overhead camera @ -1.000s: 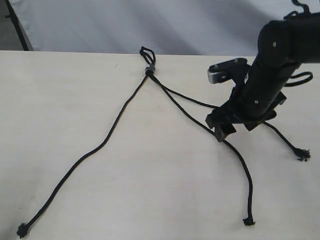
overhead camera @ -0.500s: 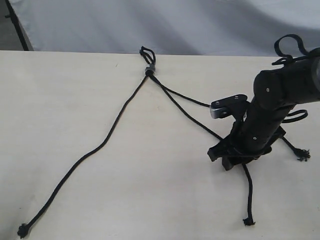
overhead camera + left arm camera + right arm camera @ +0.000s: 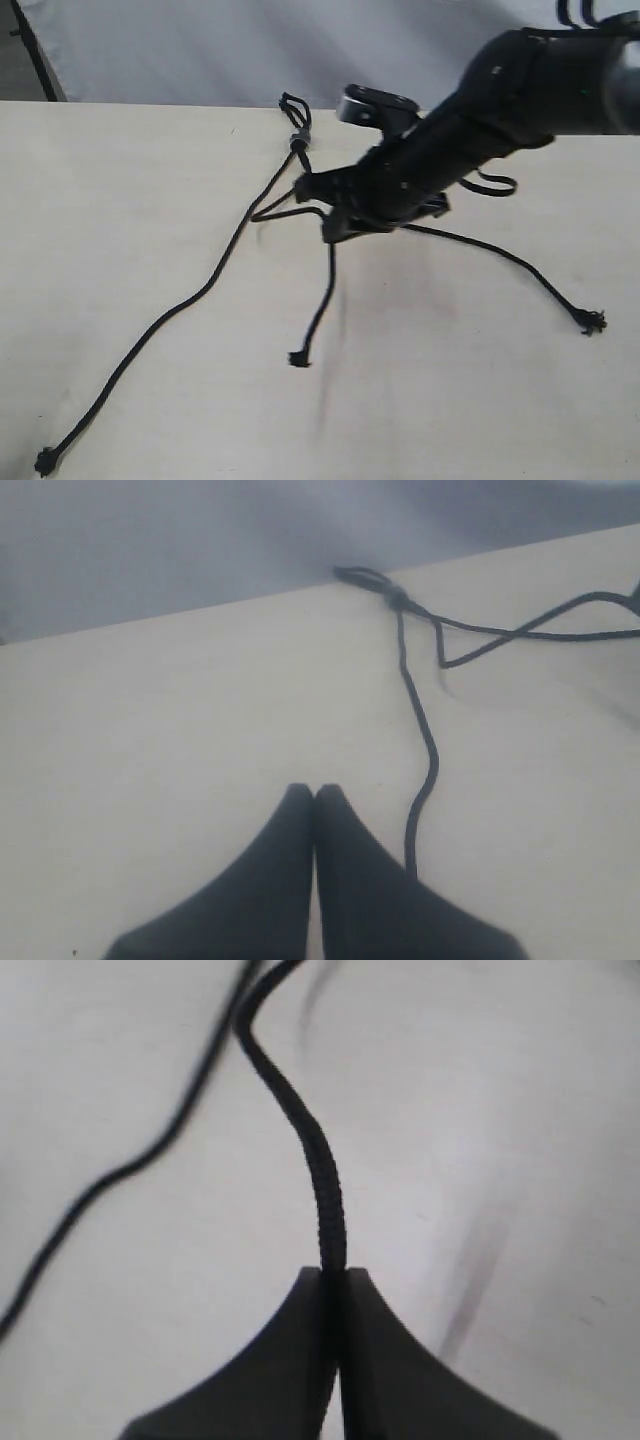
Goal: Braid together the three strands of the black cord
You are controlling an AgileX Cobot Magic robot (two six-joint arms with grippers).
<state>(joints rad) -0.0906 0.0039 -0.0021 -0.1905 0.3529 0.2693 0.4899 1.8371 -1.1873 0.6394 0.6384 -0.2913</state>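
Black cord (image 3: 298,140) lies on the pale desk (image 3: 120,200), with its small loop (image 3: 293,105) at the far edge and the three strands (image 3: 300,165) fanning out toward the near side. The left strand (image 3: 243,215) snakes down to a knot (image 3: 44,461) at the near left corner. The right strand (image 3: 510,258) trails to a frayed end (image 3: 592,321) on the right. The right arm (image 3: 480,110) reaches across the middle, just near of the loop. The right jaws are clamped on the middle strand (image 3: 320,1180), whose free part runs nearward to its own knotted tip (image 3: 298,359). The left jaws are pressed together, holding nothing, above bare desk, with the left strand passing just beside them.
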